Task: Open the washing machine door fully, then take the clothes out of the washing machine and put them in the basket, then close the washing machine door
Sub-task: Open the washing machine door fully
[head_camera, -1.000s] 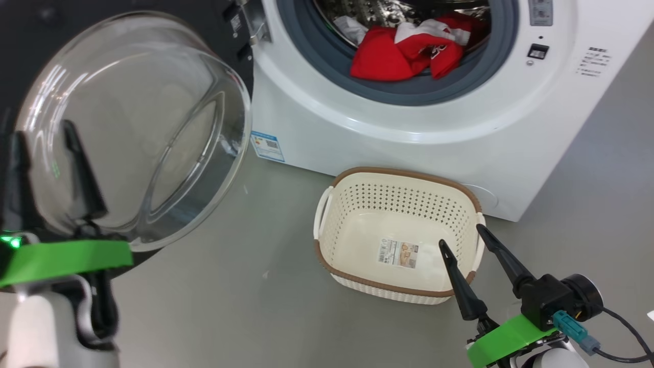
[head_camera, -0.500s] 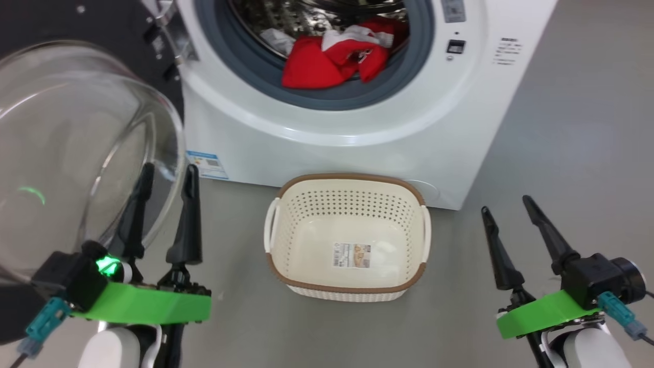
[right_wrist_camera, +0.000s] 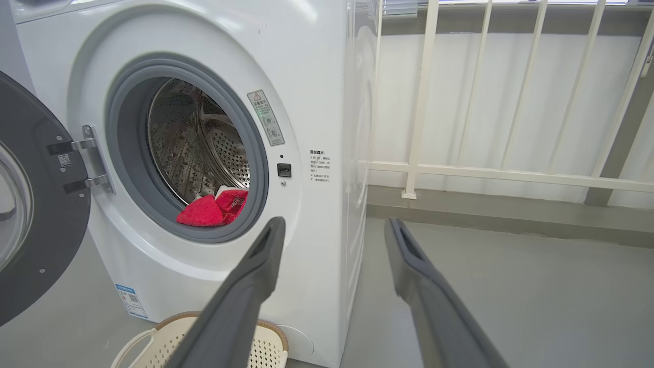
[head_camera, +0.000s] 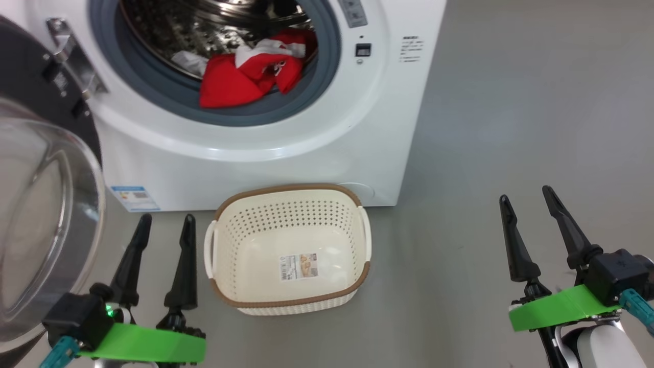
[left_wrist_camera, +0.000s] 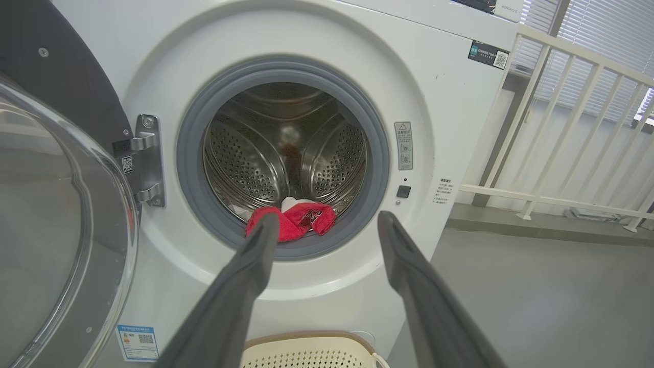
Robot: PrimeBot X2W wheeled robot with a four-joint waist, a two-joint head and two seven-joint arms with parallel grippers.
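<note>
Standing near left pincer [head_camera: 167, 220], door [head_camera: 46, 204], seemingly apart

White box-shaped front-loading washing machine [head_camera: 255, 168]: grey rubber gasket [head_camera: 245, 115], steel drum [head_camera: 168, 30] dotted with perforations, small blue label [head_camera: 135, 198]. Round washing machine door [head_camera: 30, 76]: black rim, clear glass. Soft clothes [head_camera: 230, 84]: bright red with white. Perforated plastic basket [head_camera: 286, 190]: cream, brown woven-look rim. Floor [head_camera: 485, 128]: plain grey. Left claw [head_camera: 167, 219] and right claw [head_camera: 526, 193]: dark fingers, green bands.
</note>
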